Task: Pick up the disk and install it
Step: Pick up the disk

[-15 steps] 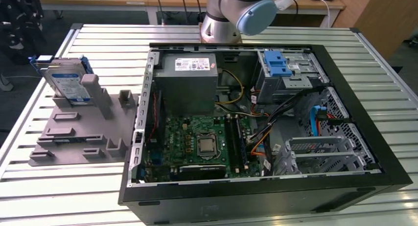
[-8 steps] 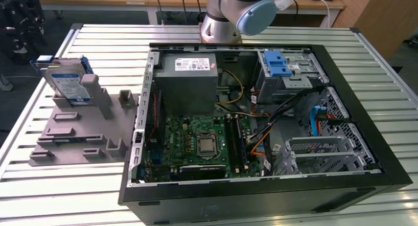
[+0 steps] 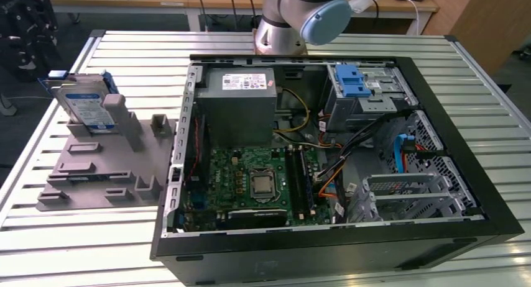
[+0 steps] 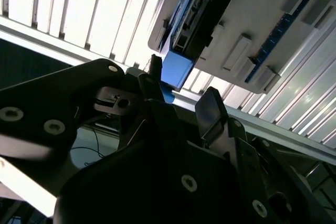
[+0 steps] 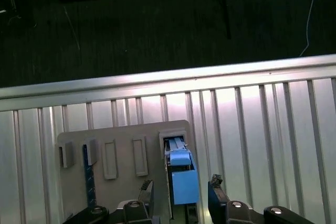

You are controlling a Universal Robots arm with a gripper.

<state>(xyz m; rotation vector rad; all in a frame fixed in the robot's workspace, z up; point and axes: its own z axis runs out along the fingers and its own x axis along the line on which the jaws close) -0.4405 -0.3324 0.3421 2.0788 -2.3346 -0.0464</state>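
Note:
The disk (image 3: 87, 107) stands on edge in a slot of the grey holder (image 3: 99, 169) on the slatted table, at the exterior view's left; its blue-and-white label and blue rails show. In the first wrist view the disk (image 5: 181, 177) shows as a blue-capped edge rising from the holder (image 5: 121, 156). My gripper (image 5: 181, 195) is open, one dark fingertip (image 5: 148, 190) on each side of that edge with gaps to it. In the second wrist view the gripper (image 4: 181, 95) sits just off the disk's blue end (image 4: 176, 69).
An open black computer case (image 3: 332, 150) lies on the table (image 3: 489, 88) at the exterior view's right, with a grey power supply (image 3: 240, 100), a motherboard (image 3: 249, 181) and a metal cage with a blue latch (image 3: 361, 88). The arm's base (image 3: 282, 32) stands behind the case.

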